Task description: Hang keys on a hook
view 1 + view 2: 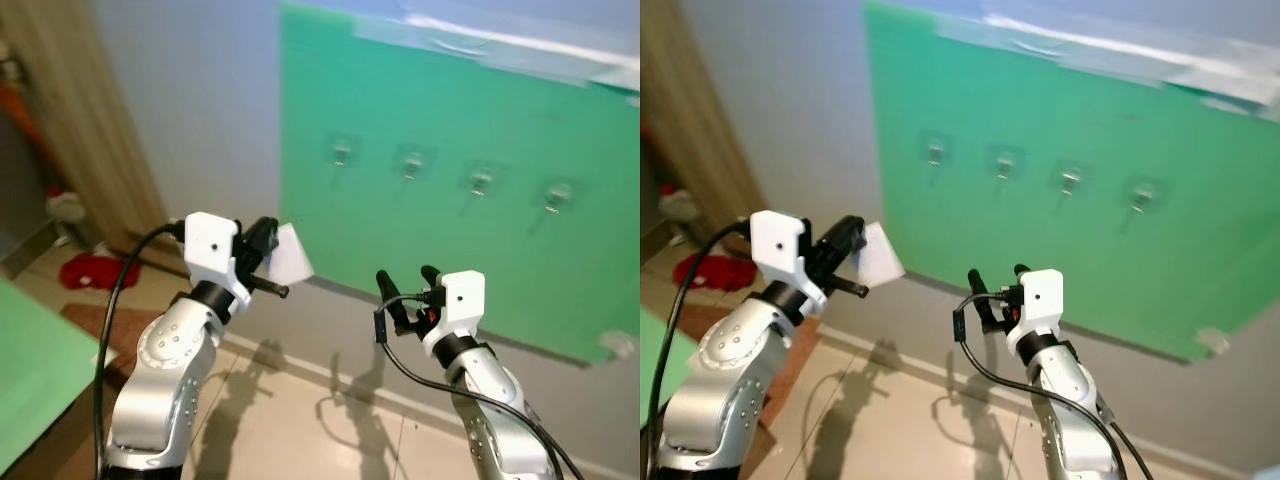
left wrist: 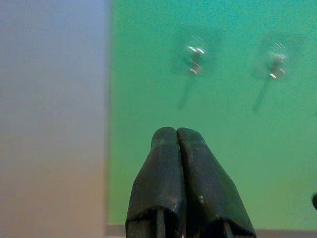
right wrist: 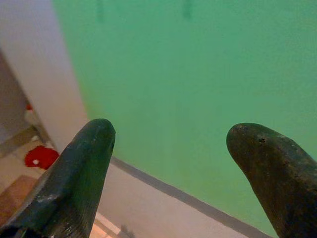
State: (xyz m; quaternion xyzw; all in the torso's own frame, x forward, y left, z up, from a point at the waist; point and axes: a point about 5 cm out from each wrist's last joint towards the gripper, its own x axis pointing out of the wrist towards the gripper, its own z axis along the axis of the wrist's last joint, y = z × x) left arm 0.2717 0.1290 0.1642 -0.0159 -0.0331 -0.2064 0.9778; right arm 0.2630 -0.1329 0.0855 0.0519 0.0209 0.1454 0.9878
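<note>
the left gripper (image 1: 268, 243), fingers pressed together on a white tag (image 1: 290, 254), sits below and left of the nearest hook (image 1: 341, 153); keys can't be made out. the right gripper (image 1: 405, 290) hangs spread, empty.

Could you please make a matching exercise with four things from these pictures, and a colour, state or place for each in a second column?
Things:
1. left gripper
2. right gripper
3. green sheet
4. red cloth

States or places:
a. lies on the floor at the robot's left
b. fingers pressed together
c. carries a row of four hooks
d. fingers spread apart

Pairs: 1-b, 2-d, 3-c, 4-a
</note>
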